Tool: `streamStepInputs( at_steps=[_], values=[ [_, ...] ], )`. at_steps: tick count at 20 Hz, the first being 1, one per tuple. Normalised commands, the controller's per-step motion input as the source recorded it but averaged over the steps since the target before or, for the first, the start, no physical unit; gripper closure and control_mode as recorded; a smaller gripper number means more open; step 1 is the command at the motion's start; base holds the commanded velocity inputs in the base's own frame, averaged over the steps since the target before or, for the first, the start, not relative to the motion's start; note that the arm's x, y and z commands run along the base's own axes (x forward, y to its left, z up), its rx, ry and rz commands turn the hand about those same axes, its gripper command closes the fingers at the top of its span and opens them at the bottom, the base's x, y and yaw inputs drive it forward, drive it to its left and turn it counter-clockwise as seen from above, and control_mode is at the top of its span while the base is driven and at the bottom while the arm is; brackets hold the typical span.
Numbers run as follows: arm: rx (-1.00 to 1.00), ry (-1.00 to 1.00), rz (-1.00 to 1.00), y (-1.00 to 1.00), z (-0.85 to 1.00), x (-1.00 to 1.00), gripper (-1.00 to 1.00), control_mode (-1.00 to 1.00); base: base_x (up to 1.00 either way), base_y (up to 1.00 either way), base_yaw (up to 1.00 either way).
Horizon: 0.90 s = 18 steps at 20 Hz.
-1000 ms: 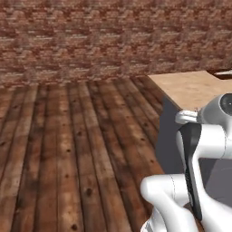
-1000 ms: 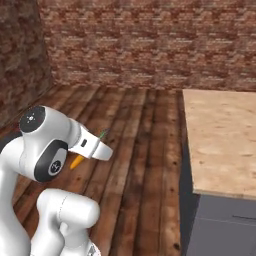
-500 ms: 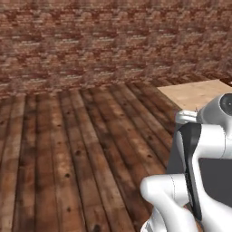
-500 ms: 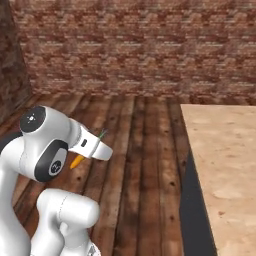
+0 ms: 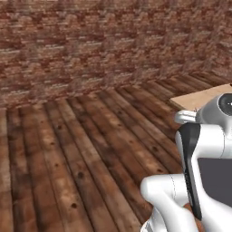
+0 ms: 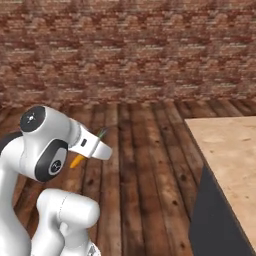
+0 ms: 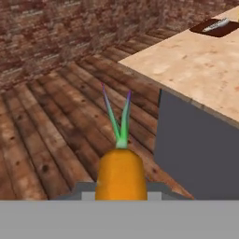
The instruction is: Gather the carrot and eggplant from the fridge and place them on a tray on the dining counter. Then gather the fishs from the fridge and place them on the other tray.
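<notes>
dining counter point(image 6: 227, 150) now farther right, past brick wall point(image 6: 130, 55)

The carrot point(image 7: 120, 173) sits before the dining counter point(image 7: 196, 63), apparently bearing a tray point(image 7: 215, 27).

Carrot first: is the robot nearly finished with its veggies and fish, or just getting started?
Partway, I think. Done: a tray on the dining counter already holds something slim and silvery, probably fish. In hand: the end effector is shut on the carrot, out over the wooden floor beside the counter. Left: setting the carrot on a tray. The eggplant and fridge can't be judged from here.
</notes>
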Motion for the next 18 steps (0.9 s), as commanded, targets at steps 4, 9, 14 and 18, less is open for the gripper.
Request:
streamStepInputs(
  at_steps=[4, 9, 14, 18],
  values=[
    [0.00, 0.00, 0.00, 0.00, 0.00, 0.00, 1.00, 1.00, 0.82, 0.65, -0.32],
    [0.00, 0.00, 0.00, 0.00, 0.00, 0.00, 1.00, 1.00, 0.87, 0.58, -0.33],
    [0.00, 0.00, 0.00, 0.00, 0.00, 0.00, 1.00, 1.00, 0.89, 0.60, -0.33],
    [0.00, 0.00, 0.00, 0.00, 0.00, 0.00, 1.00, 1.00, 0.80, 0.56, -0.33]
  ],
)
